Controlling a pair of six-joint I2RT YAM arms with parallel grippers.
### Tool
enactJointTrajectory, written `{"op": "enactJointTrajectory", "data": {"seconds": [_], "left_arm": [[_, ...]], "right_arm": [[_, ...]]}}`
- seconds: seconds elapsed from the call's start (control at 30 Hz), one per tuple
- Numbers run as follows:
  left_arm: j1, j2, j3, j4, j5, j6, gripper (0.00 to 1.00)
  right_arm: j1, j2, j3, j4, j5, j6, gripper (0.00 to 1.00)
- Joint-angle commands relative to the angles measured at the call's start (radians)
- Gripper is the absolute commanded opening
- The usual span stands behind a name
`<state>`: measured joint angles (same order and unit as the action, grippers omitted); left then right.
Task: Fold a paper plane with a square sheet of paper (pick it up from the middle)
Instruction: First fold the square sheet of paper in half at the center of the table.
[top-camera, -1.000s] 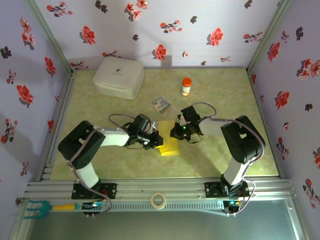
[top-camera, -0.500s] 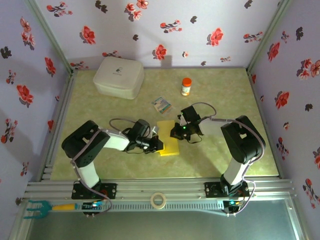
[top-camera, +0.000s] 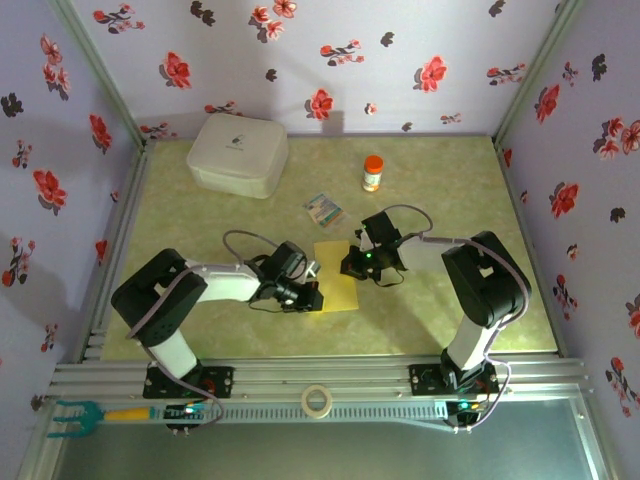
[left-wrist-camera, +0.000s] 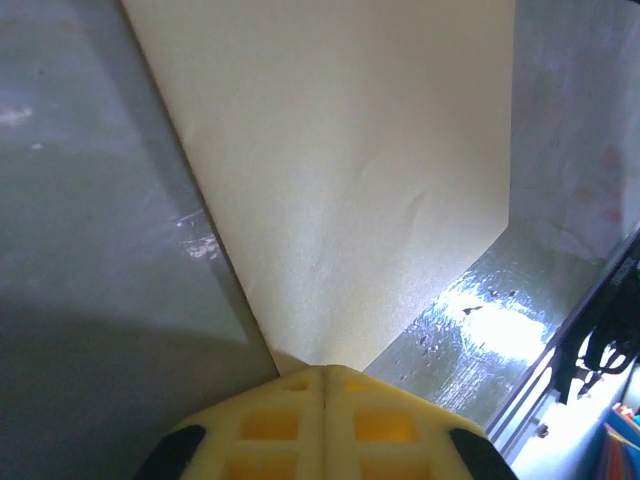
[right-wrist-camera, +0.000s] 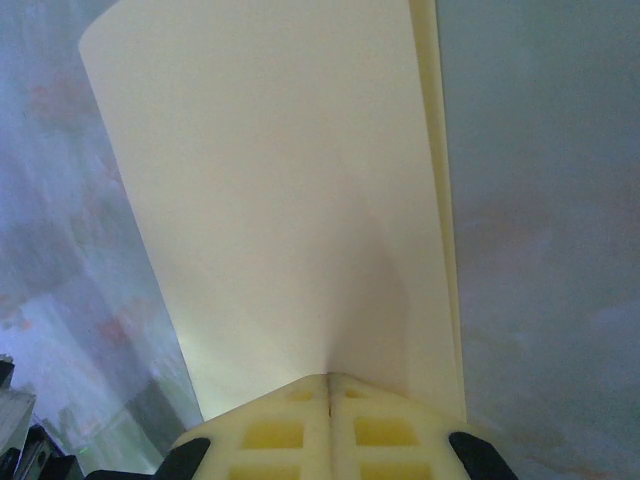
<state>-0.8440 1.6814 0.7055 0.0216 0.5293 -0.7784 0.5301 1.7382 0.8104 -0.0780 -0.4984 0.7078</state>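
Note:
The square sheet of paper (top-camera: 338, 282), yellow and folded over on itself, lies flat on the table between the two arms. My left gripper (top-camera: 312, 297) is shut, its tips resting on the sheet's near left corner; in the left wrist view the paper (left-wrist-camera: 350, 180) fans out from under the closed tips (left-wrist-camera: 325, 372). My right gripper (top-camera: 351, 265) is also shut, tips down on the sheet's far right part. In the right wrist view the paper (right-wrist-camera: 280, 200) shows a doubled edge on the right and a soft dent at the closed tips (right-wrist-camera: 328, 378).
A white box (top-camera: 238, 154) stands at the back left. An orange-capped bottle (top-camera: 372, 173) and a small printed packet (top-camera: 323, 209) sit behind the sheet. A tape roll (top-camera: 317, 400) and a teal-and-yellow tool (top-camera: 85, 415) lie on the front rail.
My left gripper has slid along the sheet's left side toward the near edge, uncovering more of the paper. The right gripper has stayed put.

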Motion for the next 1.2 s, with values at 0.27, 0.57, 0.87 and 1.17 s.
{"op": "enactJointTrajectory", "data": {"seconds": [0.27,0.57,0.87,1.17], "left_arm": [[-0.071,-0.045,0.04,-0.258,-0.098,0.109,0.0],[-0.048,-0.166,0.086,-0.234,-0.128,0.085,0.0],[0.111,-0.091,0.16,-0.092,-0.075,0.001,0.0],[0.165,0.119,0.322,-0.052,-0.001,0.003,0.0]], "right_arm": [[-0.012,0.033,-0.05,-0.133,0.145,-0.008,0.0],[-0.011,0.01,-0.034,-0.102,0.08,-0.014,0.0],[-0.012,-0.118,0.01,-0.002,-0.04,0.034,0.11],[-0.03,-0.377,-0.109,-0.196,0.173,0.069,0.17]]}}
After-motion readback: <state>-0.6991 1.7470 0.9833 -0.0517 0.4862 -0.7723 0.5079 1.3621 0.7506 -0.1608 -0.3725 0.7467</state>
